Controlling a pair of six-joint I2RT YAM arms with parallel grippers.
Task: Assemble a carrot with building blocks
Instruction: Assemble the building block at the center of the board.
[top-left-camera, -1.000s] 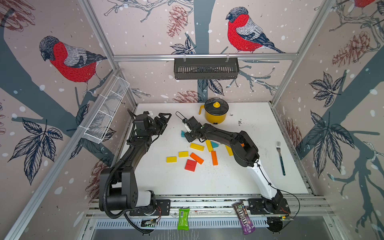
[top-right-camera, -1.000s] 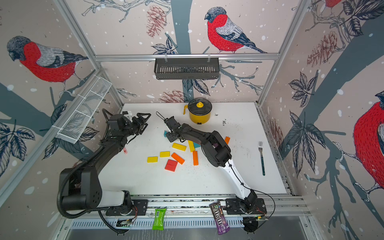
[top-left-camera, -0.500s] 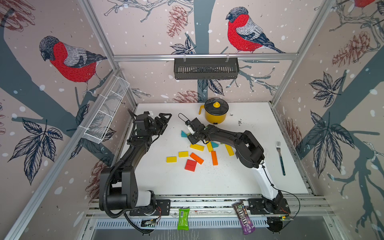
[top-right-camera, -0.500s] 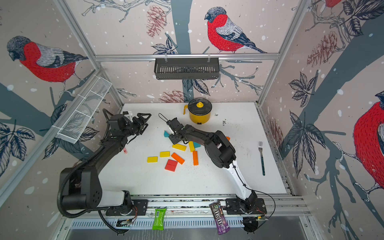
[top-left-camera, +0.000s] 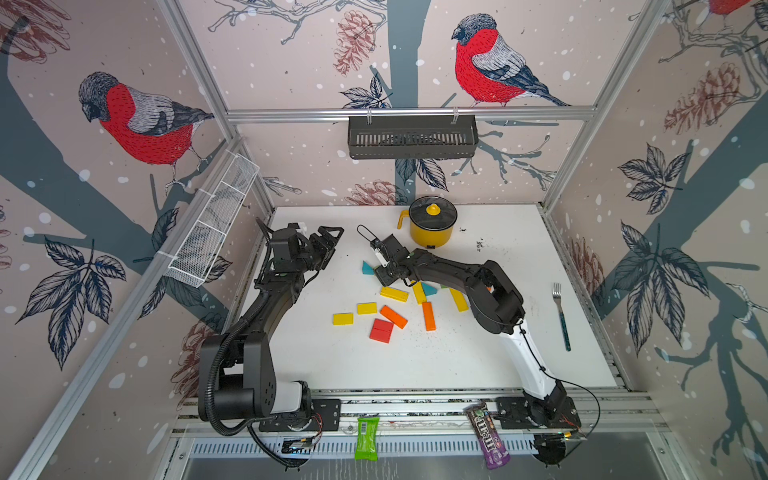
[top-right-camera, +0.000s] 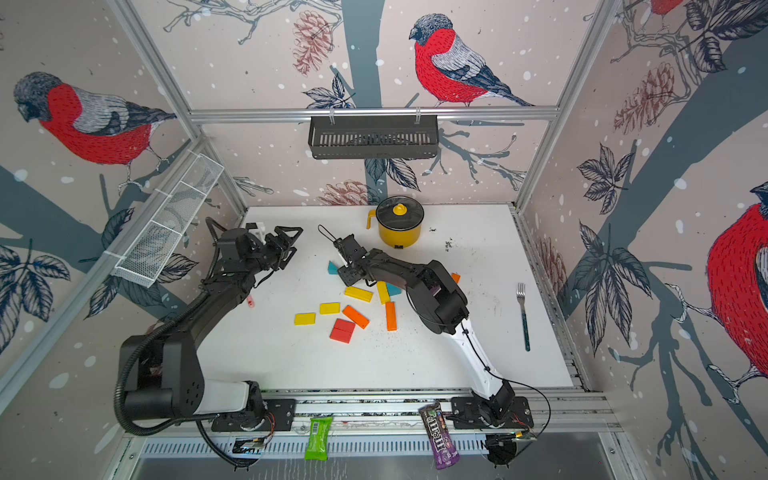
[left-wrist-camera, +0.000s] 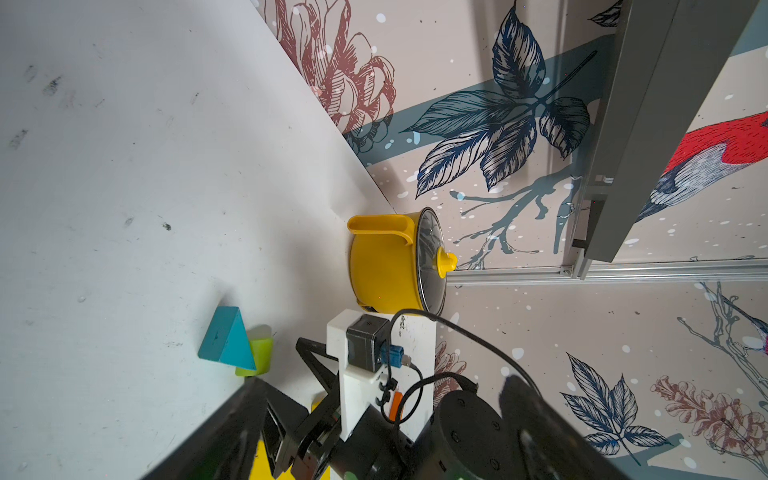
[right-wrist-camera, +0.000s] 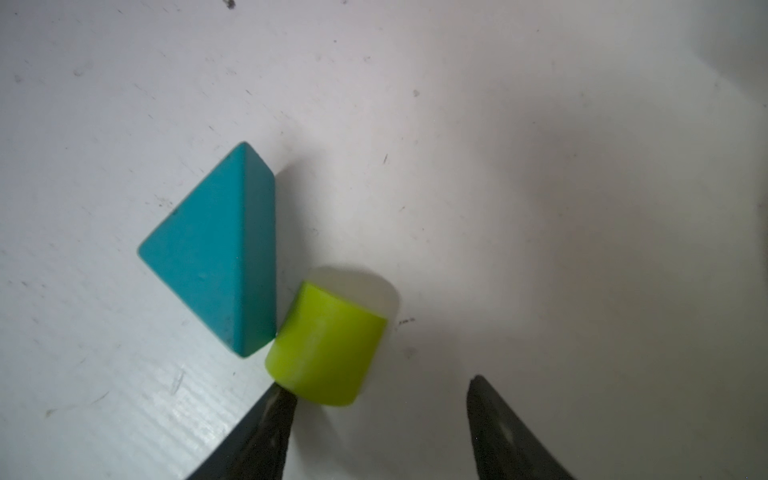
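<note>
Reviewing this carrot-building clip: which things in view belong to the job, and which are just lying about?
Job: teal triangular blocks; lime-green cylinder block; yellow flat blocks; orange flat blocks; red flat block.
Lying about: yellow lidded pot; teal-handled metal fork; green snack wrapper; purple candy bag.

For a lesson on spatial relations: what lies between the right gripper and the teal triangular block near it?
A lime-green cylinder block, beside the teal triangular block, ahead of the right gripper; seen in the right wrist view.
</note>
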